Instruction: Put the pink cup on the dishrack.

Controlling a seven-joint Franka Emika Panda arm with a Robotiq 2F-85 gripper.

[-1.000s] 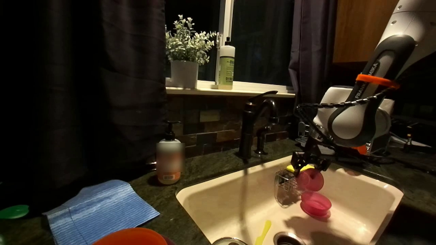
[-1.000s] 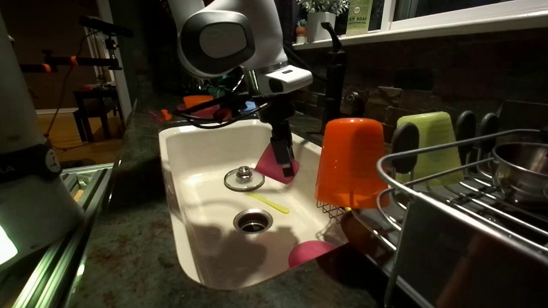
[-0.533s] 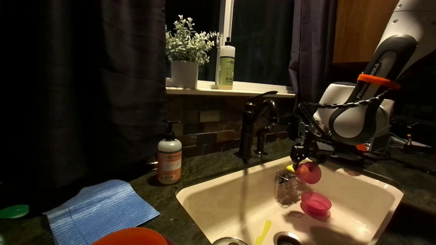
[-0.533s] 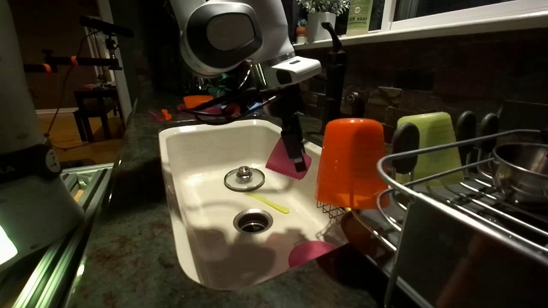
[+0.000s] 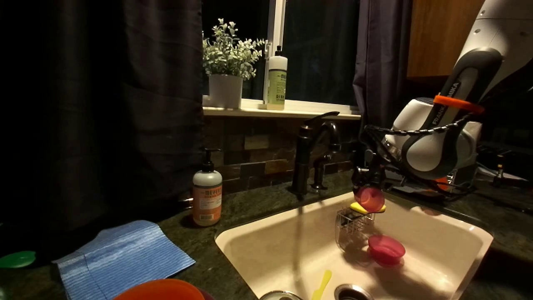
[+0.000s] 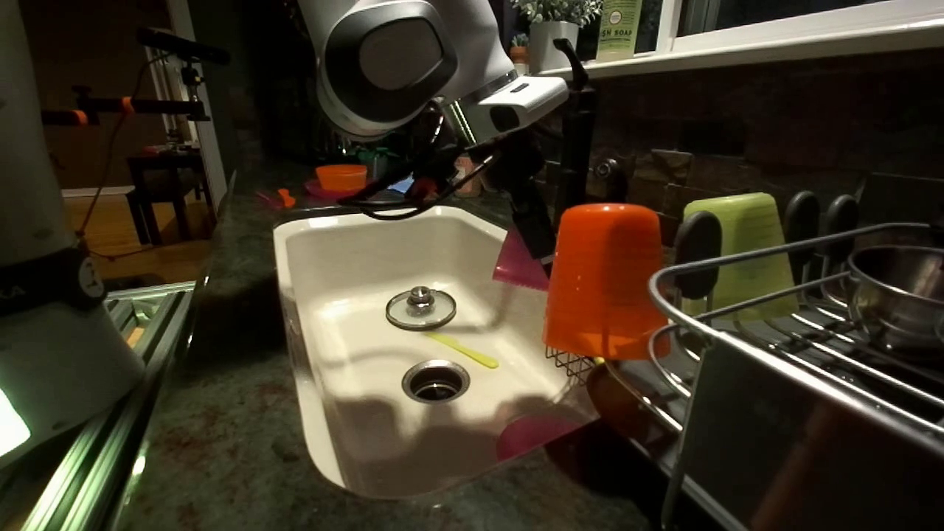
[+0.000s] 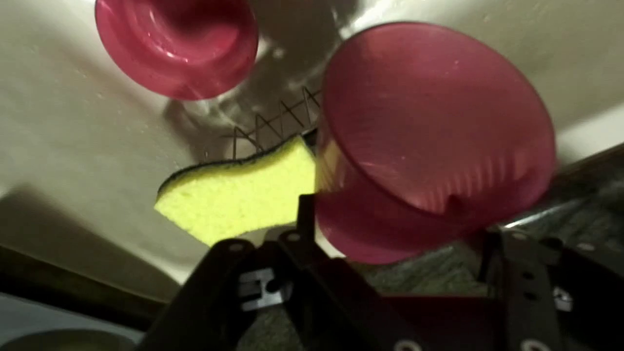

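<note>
Over the sink (image 5: pixel 266 241), a pink cup (image 7: pixel 438 131) in my grip

In the air above the sink, I have the pink cup tilted and pinched between the fingers of my gripper (image 7: pixel 397 231). The wrist view shows one finger against its wall; the other's contact is too dark to make out. The dishrack (image 6: pixel 782 369) stands apart, running out of an exterior view at the side, the steel pot (image 6: pixel 903 295) on it cut off too. An orange-red cup (image 6: pixel 606 280) covers one side of the pink one there, and the edge of the counter (image 6: pixel 214 413) hides much of the pink dish (image 6: pixel 532 436). In the wrist view my cup blocks part of a wire caddy (image 7: pixel 258 131) next to the yellow sponge (image 7: pixel 243 195), and I cannot tell what the dark red shape (image 7: pixel 438 317) low down is. An orange bowl (image 5: pixel 162 289) and a glass lid (image 5: pixel 281 296) are cropped by the bottom of an exterior view.

On the counter, the soap bottle (image 5: pixel 207 204) reads MEYER, its finer print illegible. On the sill (image 5: pixel 250 111), the green-labelled bottle (image 5: pixel 277 83) says DISH; in an exterior view that cuts off its top, the label (image 6: pixel 618 31) also gives SOAP. On my arm (image 5: pixel 479 68), FRANK and MIKA show either side of an orange band (image 5: pixel 458 104).
</note>
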